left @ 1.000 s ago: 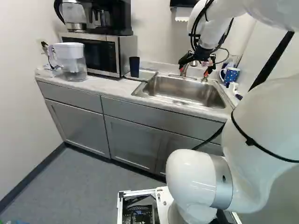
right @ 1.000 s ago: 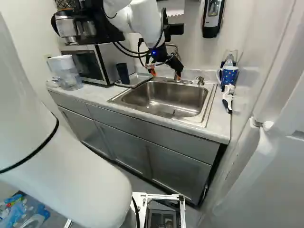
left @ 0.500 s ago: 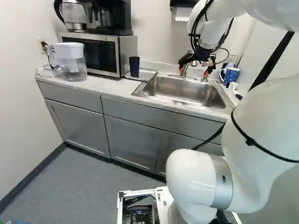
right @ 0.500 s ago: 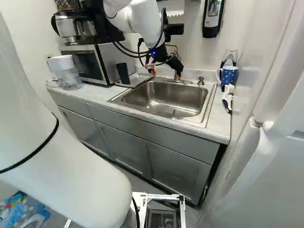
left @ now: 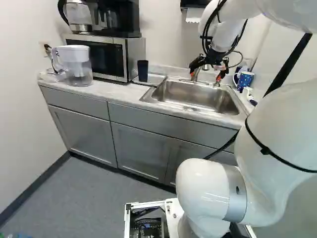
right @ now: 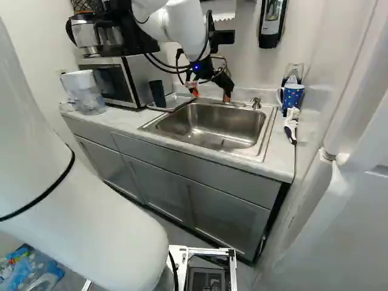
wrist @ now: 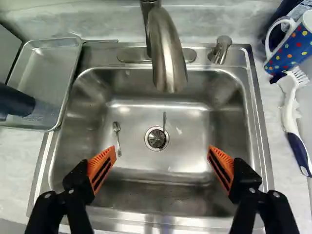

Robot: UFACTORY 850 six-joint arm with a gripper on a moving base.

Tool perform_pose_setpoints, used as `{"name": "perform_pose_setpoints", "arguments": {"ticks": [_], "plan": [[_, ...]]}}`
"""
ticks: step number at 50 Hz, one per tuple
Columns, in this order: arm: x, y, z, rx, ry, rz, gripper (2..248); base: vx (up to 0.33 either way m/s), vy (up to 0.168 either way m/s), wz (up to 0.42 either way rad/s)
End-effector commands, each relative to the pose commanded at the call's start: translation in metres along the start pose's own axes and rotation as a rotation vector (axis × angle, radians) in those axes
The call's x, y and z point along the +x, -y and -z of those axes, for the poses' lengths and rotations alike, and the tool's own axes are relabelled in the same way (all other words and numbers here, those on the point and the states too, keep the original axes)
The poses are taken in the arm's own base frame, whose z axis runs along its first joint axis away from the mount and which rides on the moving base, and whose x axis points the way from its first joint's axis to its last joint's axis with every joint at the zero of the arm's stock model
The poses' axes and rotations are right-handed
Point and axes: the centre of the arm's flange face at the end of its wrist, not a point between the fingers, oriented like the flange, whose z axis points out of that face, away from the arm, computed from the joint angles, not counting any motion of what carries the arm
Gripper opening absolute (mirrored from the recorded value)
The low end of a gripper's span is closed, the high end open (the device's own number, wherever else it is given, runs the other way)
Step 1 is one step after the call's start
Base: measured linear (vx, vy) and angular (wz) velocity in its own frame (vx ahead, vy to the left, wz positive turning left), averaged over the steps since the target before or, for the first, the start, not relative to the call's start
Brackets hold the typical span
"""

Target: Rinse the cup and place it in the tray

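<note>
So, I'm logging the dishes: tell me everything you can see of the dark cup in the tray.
The cup is tall, plain and dark navy to near black, narrowing toward its base, with no handle showing. It looks like smooth plastic. It stands upright in the metal tray beside the sink, near the microwave. The gripper isn't touching it; its inside is hidden.

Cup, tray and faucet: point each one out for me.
Cup [left: 142, 72]: left base view, on the middle of its side.
Tray [wrist: 52, 68]: wrist view, on its bare bottom.
Faucet [wrist: 166, 51]: wrist view, on its spout.
</note>
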Motion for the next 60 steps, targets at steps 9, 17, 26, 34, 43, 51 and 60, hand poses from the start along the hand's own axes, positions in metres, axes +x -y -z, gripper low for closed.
{"name": "perform_pose_setpoints", "arguments": {"ticks": [9, 17, 26, 34, 43, 51, 60], "plan": [[0.0000, 0.0000, 0.0000, 0.000, 0.000, 0.000, 247, -0.018, 0.018, -0.005], [0.0000, 0.0000, 0.0000, 0.000, 0.000, 0.000, 247, -0.038, 0.029, 0.000], [0.0000, 0.0000, 0.0000, 0.000, 0.000, 0.000, 247, -0.035, 0.027, -0.001], [0.0000, 0.0000, 0.0000, 0.000, 0.000, 0.000, 247, -0.045, 0.034, -0.002], [0.0000, 0.0000, 0.0000, 0.000, 0.000, 0.000, 247, -0.067, 0.039, -0.002], [0.0000, 0.0000, 0.0000, 0.000, 0.000, 0.000, 247, -0.090, 0.046, -0.002], [0.0000, 0.0000, 0.0000, 0.000, 0.000, 0.000, 247, -0.102, 0.045, -0.004]]}}
